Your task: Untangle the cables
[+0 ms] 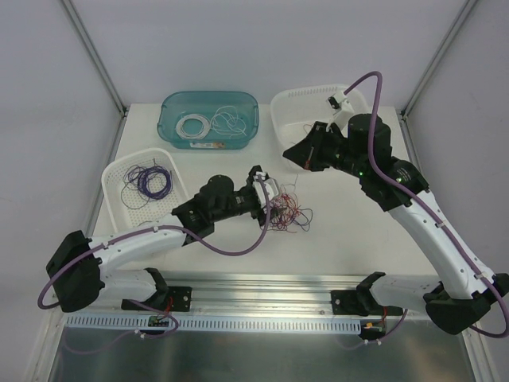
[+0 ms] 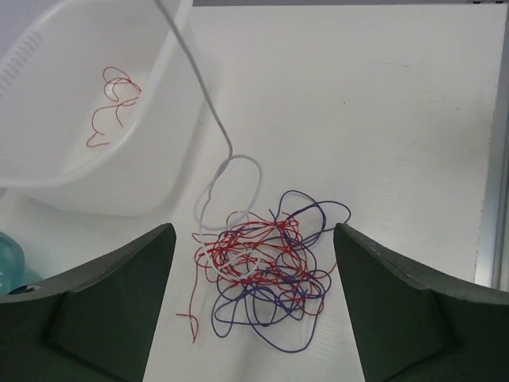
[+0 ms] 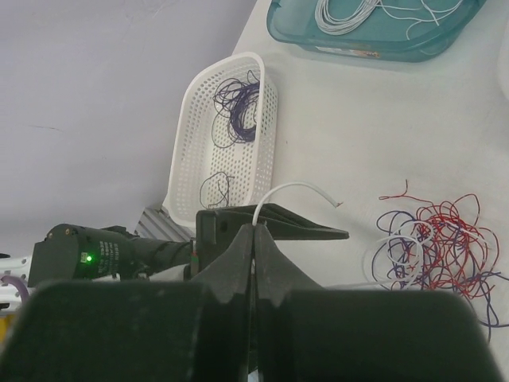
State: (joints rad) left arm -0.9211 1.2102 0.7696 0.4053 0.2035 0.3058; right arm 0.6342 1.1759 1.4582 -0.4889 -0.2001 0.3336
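We note the cables (image 1: 288,213) lying as one red, purple and white clump on the table (image 1: 358,239), near its centre. The left end effector (image 2: 253,232) hovers over the clump with its fingers wide apart, gripping nothing. The right end effector (image 3: 254,229) is clamped on a white wire (image 3: 290,189), which rises out of the clump beside a white basket (image 2: 48,159).

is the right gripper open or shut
Shut: the right gripper has its fingers pressed together, pinching a thin white cable at the tips.
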